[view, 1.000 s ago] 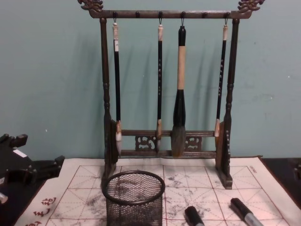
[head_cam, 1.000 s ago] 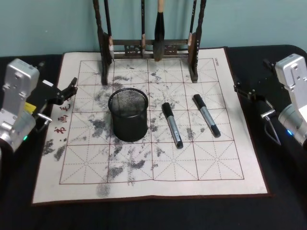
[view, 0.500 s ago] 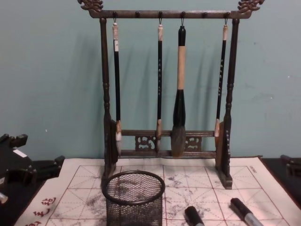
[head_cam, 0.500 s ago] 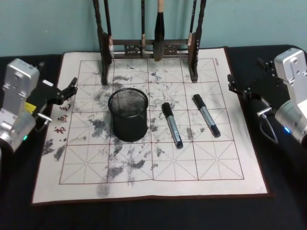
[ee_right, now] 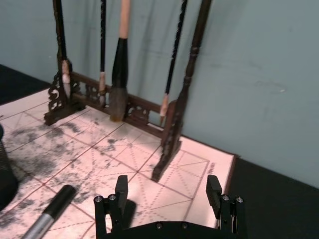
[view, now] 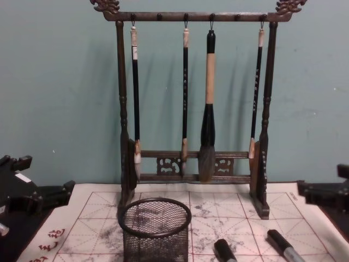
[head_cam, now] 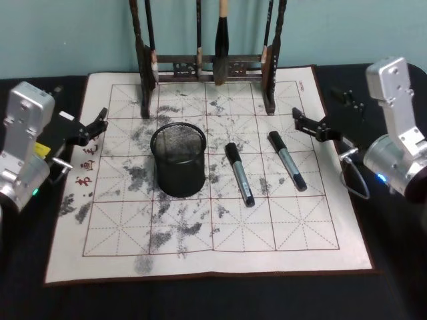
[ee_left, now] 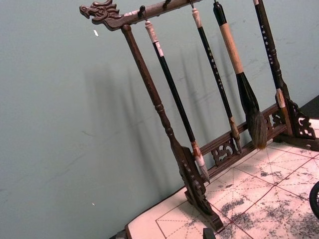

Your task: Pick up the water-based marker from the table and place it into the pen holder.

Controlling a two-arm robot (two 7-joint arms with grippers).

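**Right Gripper Open at Mat Edge**

The right gripper (head_cam: 309,125) has its jaws spread and empty. It hovers over the right edge of the mat (head_cam: 200,257), near the cap end of the right marker (head_cam: 287,161). A second marker (head_cam: 239,173) lies between that one and the holder (head_cam: 177,159). Both lie flat on the mat. The left gripper (head_cam: 95,125), jaws apart and empty, is parked at the mat's left edge.

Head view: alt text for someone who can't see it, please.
Two markers lie on an ink-stained calligraphy mat, right of a black mesh pen holder. The open right gripper hovers at the mat's right edge near the right-hand marker; the left gripper sits by the left edge. A brush rack stands behind.
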